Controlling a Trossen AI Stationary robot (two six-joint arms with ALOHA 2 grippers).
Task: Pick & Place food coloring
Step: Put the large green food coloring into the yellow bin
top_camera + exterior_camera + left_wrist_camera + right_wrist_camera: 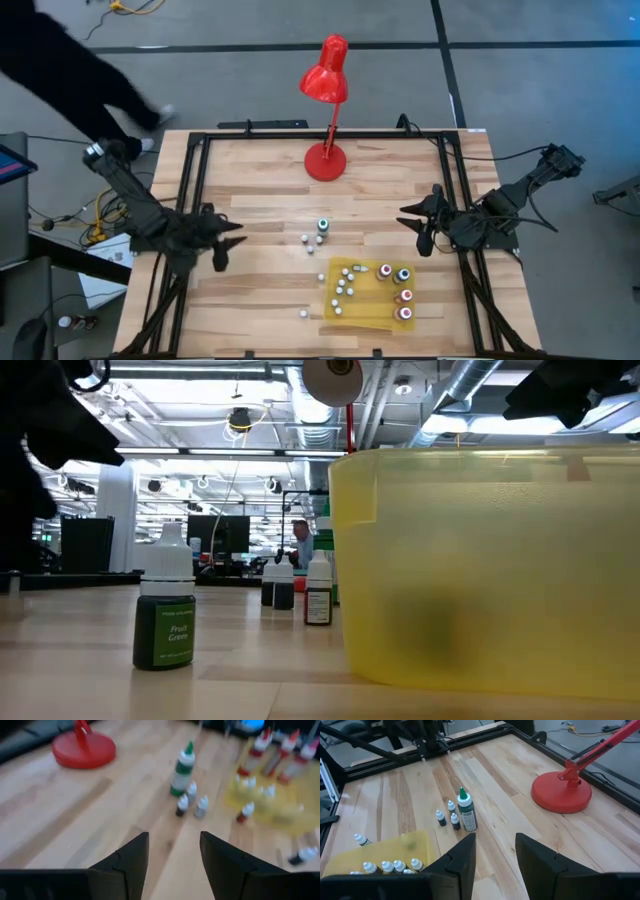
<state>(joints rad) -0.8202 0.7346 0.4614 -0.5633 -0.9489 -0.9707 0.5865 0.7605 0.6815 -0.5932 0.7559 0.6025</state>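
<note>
Nearest the table's front edge sits the yellow tray (362, 310). It holds a cluster of tiny food coloring bottles (343, 288) on its left part and four larger capped bottles (400, 291) on its right part. One tiny bottle (303, 313) stands on the bare wood just left of the tray.

Further back, near the table centre, a tall green bottle (323, 228) stands upright. Three tiny bottles (447, 814) stand just beside it; in the low view the tiny bottle in the foreground is labelled "Fruit Green".

The left gripper (222, 243) hangs over the left part of the table, well apart from every bottle. Its arm reaches in from the left rail, with the fingers directed toward the table centre. In the left wrist view, the two dark fingers (127, 862) stand apart with bare wood between them. The jaws are open and hold nothing.

The right gripper (418, 226) hangs over the right part of the table, just behind the tray. Its arm reaches in from the right rail, pointing toward the centre. The right wrist view shows its fingers (461, 857) parted, with nothing between them.

At the far edge stands a red desk lamp (325, 160).
</note>
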